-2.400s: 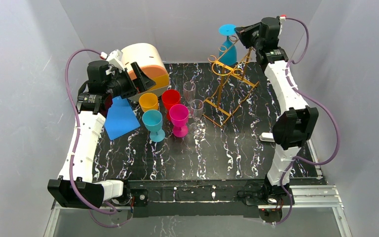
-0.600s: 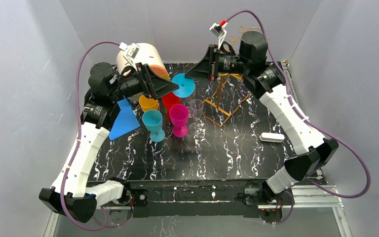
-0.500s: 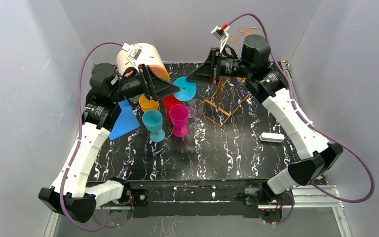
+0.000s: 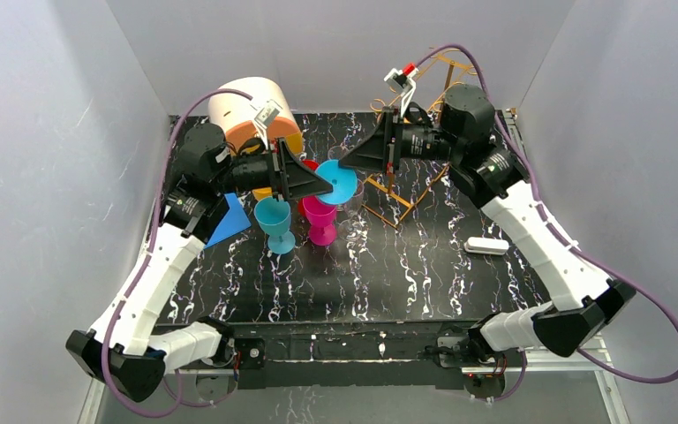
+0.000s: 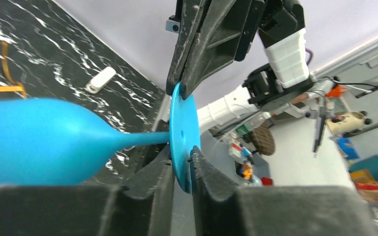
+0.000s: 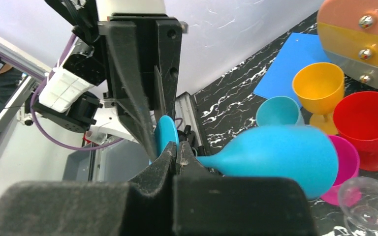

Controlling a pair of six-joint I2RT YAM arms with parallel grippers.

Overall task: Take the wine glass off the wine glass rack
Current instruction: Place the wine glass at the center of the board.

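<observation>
The blue wine glass (image 4: 340, 184) hangs on its side above the cups, between my two grippers. My left gripper (image 5: 181, 156) is shut on the lower rim of its round foot (image 5: 182, 132), with the bowl (image 5: 39, 137) pointing away from me. My right gripper (image 6: 175, 151) is shut on the opposite rim of the same foot (image 6: 166, 135), and the bowl (image 6: 280, 157) reaches away from me. The golden wine glass rack (image 4: 403, 200) stands behind and to the right of the glass, with nothing hanging on it.
Under the glass stand a teal goblet (image 4: 274, 216), a magenta goblet (image 4: 320, 216), a yellow goblet (image 6: 320, 88), a red goblet (image 6: 369, 123) and a clear glass (image 6: 369, 201). A blue sheet (image 4: 225, 225) and a round orange-and-white container (image 4: 247, 110) lie at the left. A small white object (image 4: 487, 246) lies at the right.
</observation>
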